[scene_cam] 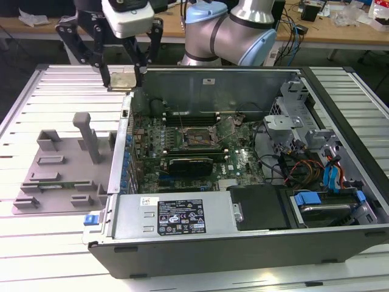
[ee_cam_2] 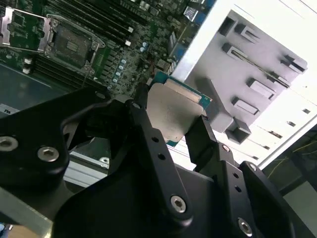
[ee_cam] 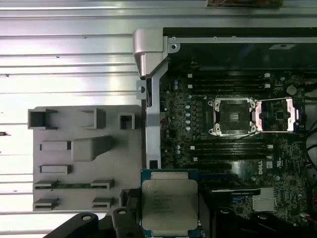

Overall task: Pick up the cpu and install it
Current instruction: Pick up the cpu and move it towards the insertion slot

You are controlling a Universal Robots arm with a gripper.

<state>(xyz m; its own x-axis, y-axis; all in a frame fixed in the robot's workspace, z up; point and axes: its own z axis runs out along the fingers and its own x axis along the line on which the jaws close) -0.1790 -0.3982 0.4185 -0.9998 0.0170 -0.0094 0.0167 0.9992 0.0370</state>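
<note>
My fingers [ee_cam_2: 202, 141] are closed on the cpu [ee_cam_2: 171, 111]. One presses each of two opposite edges, so the chip sits clamped between them with its pale metal top bare. In the first wrist view the cpu [ee_cam: 170, 206] shows that silver top to the camera, with a thin green rim around it.

I hold the chip in the air, touching nothing else. It hangs over the side wall of the open computer case [scene_cam: 213, 85], the wall that faces the grey tray [scene_cam: 61, 176], and near one end of it. In the exterior view the cpu [scene_cam: 123, 81] hangs roughly level above that corner of the case.

Just outside the same wall, the tray lies flat on the ribbed table [scene_cam: 48, 91], its raised blocks standing up.

Inside the case, the green motherboard [ee_cam: 188, 148] lies flat on the case floor. Near the board's middle, well apart from the chip, sits the socket [ee_cam: 232, 116]. Its metal frame [ee_cam: 277, 115] is swung back beside it, and dark memory slots run along both of its long sides.

Farther across the case, a box with a white label [scene_cam: 176, 216] runs along the wall opposite my fingers. At the end of the case farthest from the tray are coloured cables and a drive bay with blue tabs [scene_cam: 331, 204].
</note>
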